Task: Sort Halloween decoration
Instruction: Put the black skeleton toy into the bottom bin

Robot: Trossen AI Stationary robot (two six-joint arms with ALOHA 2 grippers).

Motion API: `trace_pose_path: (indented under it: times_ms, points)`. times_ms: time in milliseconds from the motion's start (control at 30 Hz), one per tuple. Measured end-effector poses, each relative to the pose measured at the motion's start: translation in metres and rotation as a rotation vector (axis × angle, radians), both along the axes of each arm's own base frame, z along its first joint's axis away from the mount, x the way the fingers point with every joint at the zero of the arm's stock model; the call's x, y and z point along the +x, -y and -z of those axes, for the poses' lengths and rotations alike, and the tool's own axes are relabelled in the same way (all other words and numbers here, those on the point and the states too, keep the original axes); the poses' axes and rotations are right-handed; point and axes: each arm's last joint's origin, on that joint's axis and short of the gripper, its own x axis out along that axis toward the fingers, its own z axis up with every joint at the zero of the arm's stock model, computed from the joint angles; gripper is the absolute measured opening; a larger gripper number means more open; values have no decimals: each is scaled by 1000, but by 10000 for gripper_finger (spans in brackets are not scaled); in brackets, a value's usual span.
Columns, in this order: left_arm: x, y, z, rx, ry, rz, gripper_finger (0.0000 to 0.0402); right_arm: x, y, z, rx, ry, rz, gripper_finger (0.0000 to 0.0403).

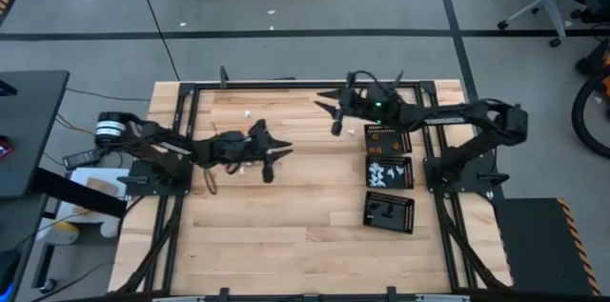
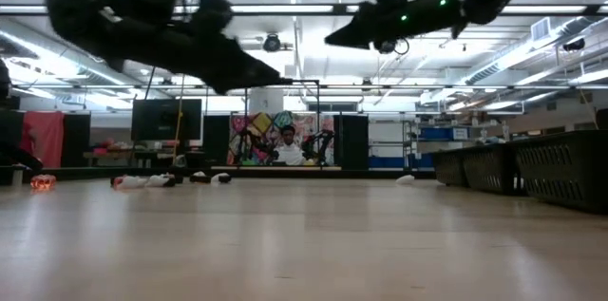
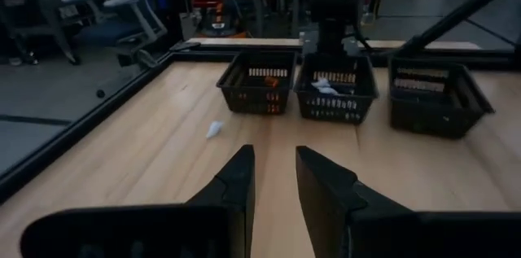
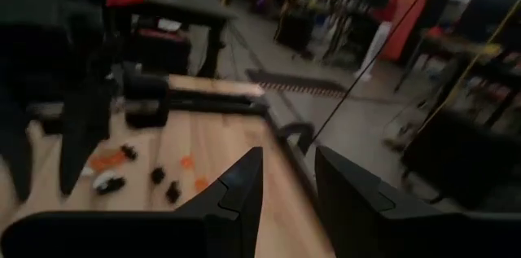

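Note:
The Halloween decoration is tiny white, orange and black pieces. Some lie loose on the wooden table: a white one (image 3: pixel 214 129) ahead of my left gripper, and a cluster of orange, white and black ones (image 4: pixel 155 175) near the left arm. Others sit in three black perforated trays (image 1: pixel 389 173) on the table's right side: orange ones (image 3: pixel 269 81), white ones (image 3: pixel 326 87) and black ones (image 1: pixel 386 212). My left gripper (image 1: pixel 278 155) hovers left of centre, pointing level toward the trays, open with nothing between its fingers. My right gripper (image 1: pixel 330 116) hovers near the far middle, pointing left, open and bare (image 4: pixel 289 164).
A black metal frame (image 1: pixel 286 86) runs round the table edges. Both arm bases stand at the table's left and right sides. Bare wood lies across the middle and the near half of the table (image 1: pixel 295 226). A person sits far off in the room (image 2: pixel 287 149).

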Motion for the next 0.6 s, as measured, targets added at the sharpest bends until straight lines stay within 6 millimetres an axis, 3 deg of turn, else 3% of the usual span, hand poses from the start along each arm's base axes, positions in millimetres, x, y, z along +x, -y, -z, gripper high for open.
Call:
trace_pose_path:
  times_ms: [300,600]
  points:
    - [-56,2,1,57,62,-33,77,57,18,19,194,-136,-29,119]
    - [-90,1,1,70,139,-125,77,103,26,45,333,-286,-48,119]
